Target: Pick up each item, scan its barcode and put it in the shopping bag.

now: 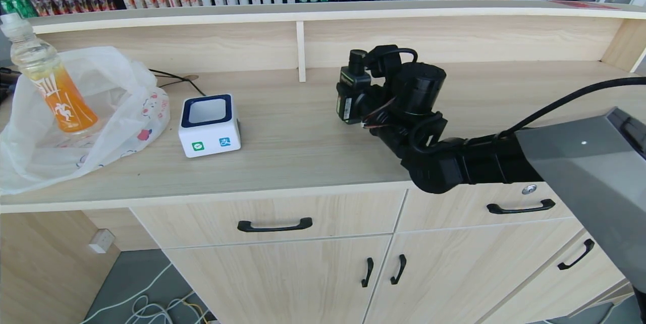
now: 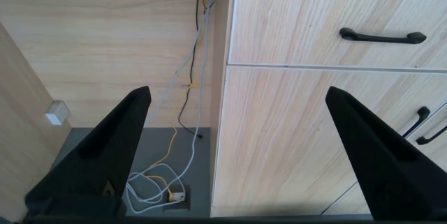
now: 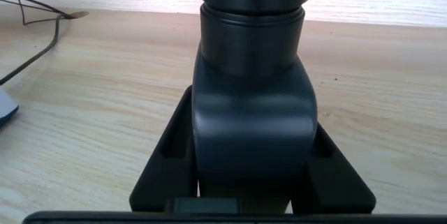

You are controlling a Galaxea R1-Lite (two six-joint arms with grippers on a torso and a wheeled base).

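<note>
Bottle (image 1: 48,79), orange label with print too small to read, stands leaning slightly in the white shopping bag (image 1: 126,107), upper left of head frame. Scanner (image 1: 209,124), a white box with 2 small icons, green and blue, sits just right of the bag on the tabletop (image 1: 303,127). Right gripper (image 1: 363,102) is over the tabletop, centre-right; jaws cannot be told. Left gripper (image 2: 237,90) has jaws spread wide and faces cupboard doors (image 2: 293,126) and floor cables (image 2: 157,182).
</note>
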